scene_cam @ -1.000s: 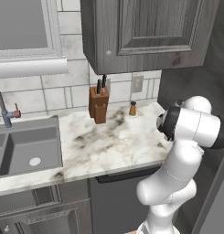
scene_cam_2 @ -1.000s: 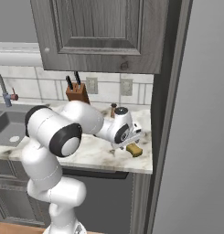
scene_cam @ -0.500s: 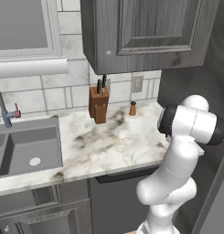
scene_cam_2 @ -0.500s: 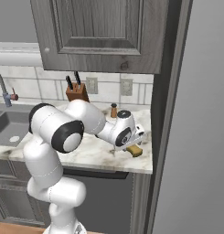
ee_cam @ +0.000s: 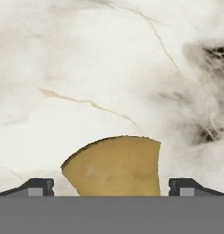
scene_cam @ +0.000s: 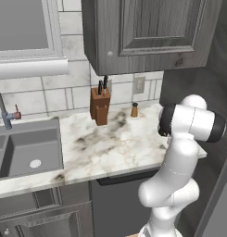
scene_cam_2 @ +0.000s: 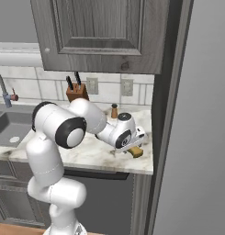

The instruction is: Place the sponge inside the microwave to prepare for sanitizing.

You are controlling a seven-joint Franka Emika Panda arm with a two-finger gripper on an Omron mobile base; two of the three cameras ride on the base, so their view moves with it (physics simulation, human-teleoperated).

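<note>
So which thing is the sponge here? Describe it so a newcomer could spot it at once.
Start at the marble counter and go to its right end by the tall grey panel. The sponge lies flat there, under the open gripper. It is a yellow chunk, unlike the upright brown shaker behind it.

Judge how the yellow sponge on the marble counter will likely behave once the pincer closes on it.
The sponge looks like a small, flat-lying wedge between the open pincer fingers, so it probably won't roll or tip. Being small, it is likely light and may squash rather than resist. On the smooth marble counter near the edge, an off-centre squeeze could slide it.
</note>
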